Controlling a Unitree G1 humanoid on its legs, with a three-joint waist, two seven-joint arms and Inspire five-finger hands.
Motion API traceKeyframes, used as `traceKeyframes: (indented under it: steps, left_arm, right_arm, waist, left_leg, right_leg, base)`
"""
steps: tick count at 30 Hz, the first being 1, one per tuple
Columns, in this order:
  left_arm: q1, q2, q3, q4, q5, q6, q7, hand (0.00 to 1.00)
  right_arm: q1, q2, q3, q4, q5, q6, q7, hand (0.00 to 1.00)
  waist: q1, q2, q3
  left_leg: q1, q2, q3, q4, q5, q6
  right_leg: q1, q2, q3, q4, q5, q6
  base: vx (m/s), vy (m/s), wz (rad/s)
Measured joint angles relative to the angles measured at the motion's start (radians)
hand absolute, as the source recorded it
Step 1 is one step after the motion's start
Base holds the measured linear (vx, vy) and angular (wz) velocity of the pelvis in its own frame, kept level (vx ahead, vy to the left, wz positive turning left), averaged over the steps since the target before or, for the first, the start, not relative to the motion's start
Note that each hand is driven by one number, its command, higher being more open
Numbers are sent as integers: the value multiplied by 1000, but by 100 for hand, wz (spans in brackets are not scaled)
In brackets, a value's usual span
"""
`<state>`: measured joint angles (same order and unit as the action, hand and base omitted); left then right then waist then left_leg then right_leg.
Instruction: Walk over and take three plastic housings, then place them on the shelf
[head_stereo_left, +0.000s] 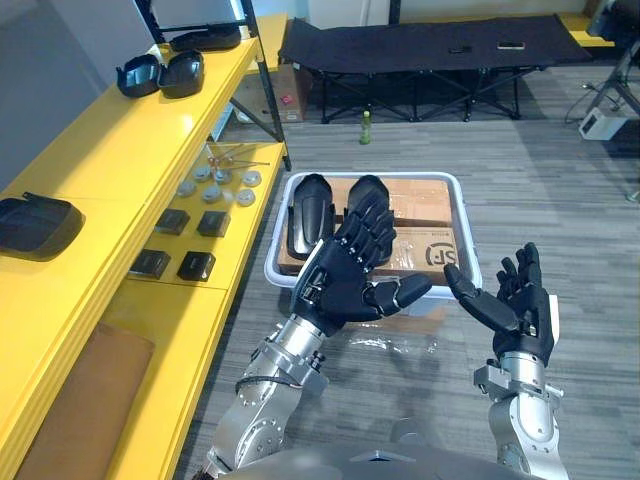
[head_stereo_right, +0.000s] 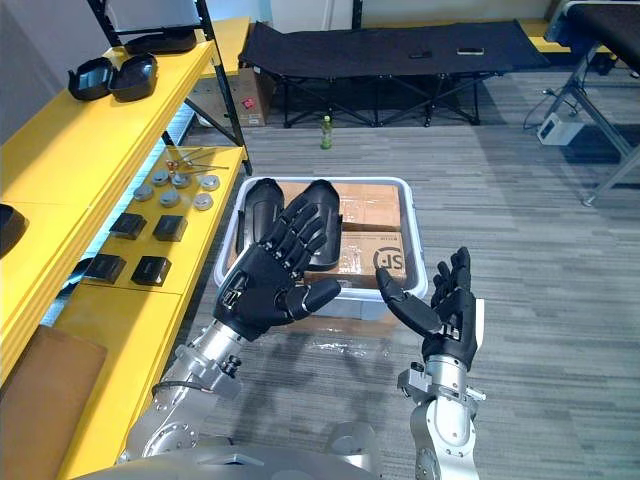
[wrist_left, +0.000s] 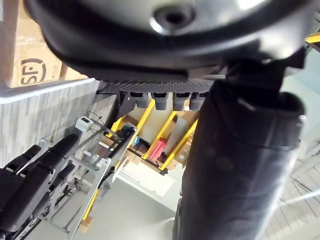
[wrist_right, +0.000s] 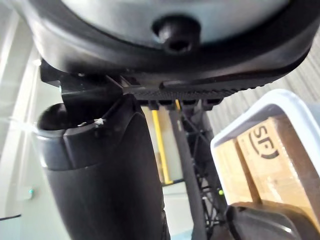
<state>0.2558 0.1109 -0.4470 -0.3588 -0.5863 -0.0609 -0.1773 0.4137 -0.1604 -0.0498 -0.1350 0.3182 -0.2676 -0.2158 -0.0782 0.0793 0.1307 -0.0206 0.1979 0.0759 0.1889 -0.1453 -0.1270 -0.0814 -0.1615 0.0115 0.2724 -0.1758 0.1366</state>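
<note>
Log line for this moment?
left robot hand open, empty | right robot hand open, empty | two housings in bin

Both hands were black, the left hand (head_stereo_left: 345, 280) and the right hand (head_stereo_left: 512, 305). Just past the left fingers (head_stereo_left: 370, 230), two black housings (head_stereo_left: 310, 215) lay on brown boxes (head_stereo_left: 420, 203) in a white tub (head_stereo_left: 425, 176). Left of those fingers ran a yellow shelf (head_stereo_left: 130, 150) with other housings (head_stereo_left: 160, 74) in black, small black blocks (head_stereo_left: 190, 222) and silvery discs (head_stereo_left: 215, 185). Far beyond the fingertips stood a green bottle (head_stereo_left: 366, 127) and a black cot (head_stereo_left: 420, 45). The floor (head_stereo_left: 560, 200) was grey, streaked like wood grain.
</note>
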Motion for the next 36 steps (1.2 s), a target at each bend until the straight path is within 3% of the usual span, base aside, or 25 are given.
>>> traceKeyframes:
  steps: [2, 3, 8, 10, 13, 19, 24, 28, 36]
  left_arm:
    - [17, 13, 40, 0, 0, 0, 5, 100]
    - [34, 20, 70, 3, -1, 1, 6, 100]
    - [37, 45, 136, 65, 43, 26, 17, 100]
    - [19, 68, 152, 121, 54, 48, 30, 100]
    - [4, 84, 181, 251, 88, 72, 55, 100]
    - [17, 93, 229, 281, 88, 80, 73, 100]
    - [18, 91, 224, 281, 88, 46, 60, 100]
    - [16, 86, 208, 282, 86, 16, 40, 100]
    - [-18, 61, 209, 460, 65, -70, 48, 100]
  right_arm:
    - [-11, 2, 0, 21, 1, 23, 1, 100]
    - [-12, 5, -3, 40, -1, 27, -7, 100]
    - [-123, 9, -84, 166, -34, 45, -48, 100]
    - [-210, 5, -121, 218, -31, 48, -62, 100]
    - [-334, -41, -122, 290, -31, 64, -108, 100]
    - [-502, -122, -125, 353, -27, 87, -182, 100]
    - [-705, -192, -124, 443, -20, 125, -185, 100]
    - [-822, -256, -123, 544, -2, 148, -184, 100]
    - [-1157, -521, -60, 797, 52, 202, -184, 100]
  waist:
    - [26, -7, 2]
    - [23, -18, 9]
    - [47, -45, 25]
    - [57, -79, 45]
    - [79, -107, 78]
    - [140, -110, 179]
    - [184, -90, 270]
    - [189, -93, 293]
    - [215, -63, 353]
  left_leg:
    - [13, -42, -16, -18, -6, -5]
    - [14, -61, -3, -17, -8, 0]
    - [-25, -89, 58, 57, -50, 37]
    - [-63, -110, 59, 96, -66, 53]
    - [-137, -117, 47, 161, -75, 55]
    - [-242, -121, -20, 247, -85, 50]
    - [-289, -134, -108, 280, -77, 36]
    - [-318, -135, -128, 279, -63, 38]
    - [-325, -141, -168, 240, -26, 32]
  right_leg:
    - [-28, -14, 51, -17, 46, 12]
    - [-36, -31, 53, -19, 70, 16]
    - [-42, -57, 44, -128, 226, 11]
    - [-43, -78, 22, -188, 280, 15]
    - [-66, -84, -29, -242, 349, -2]
    - [-83, -84, -103, -265, 352, 3]
    - [-91, -62, -145, -278, 339, -15]
    - [-107, -60, -166, -278, 339, -15]
    - [-111, -62, -210, -275, 348, -1]
  base:
    - [-22, 157, -78]
    - [-39, 165, -65]
    - [-87, 172, -46]
    - [-139, 123, -22]
    - [-155, 84, -8]
    - [-109, -8, 22]
    - [-71, -37, 11]
    - [-29, -21, 12]
    - [16, -12, 13]
